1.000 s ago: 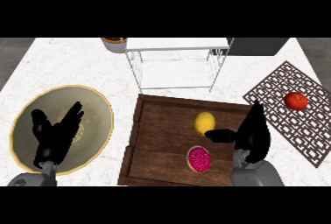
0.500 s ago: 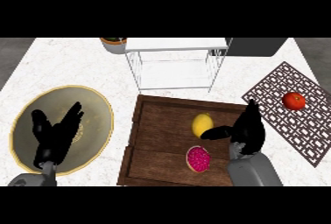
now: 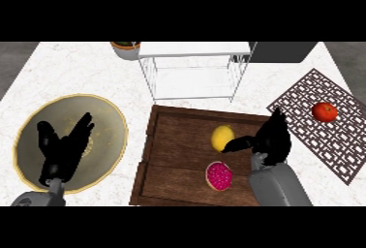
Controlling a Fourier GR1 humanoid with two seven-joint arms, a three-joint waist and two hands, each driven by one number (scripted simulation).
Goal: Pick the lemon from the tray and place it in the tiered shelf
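Right hand at the lemon, nothing gripped

The lemon [image 3: 222, 137] lies in the wooden tray [image 3: 172, 145], the right hand [image 3: 271, 139] just beside it, fingers spread, thumb tip at its edge. A cut pomegranate half [image 3: 219, 176] lies below. Left hand [image 3: 63, 150] rests open over the yellow plate [image 3: 107, 121]. The wire tiered shelf [image 3: 193, 72] stands behind the tray.

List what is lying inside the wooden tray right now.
Inside the wooden tray lie a yellow lemon and a pink-fleshed fruit half. The right hand reaches over its right side, thumb beside the lemon, hiding the tray floor beneath it.
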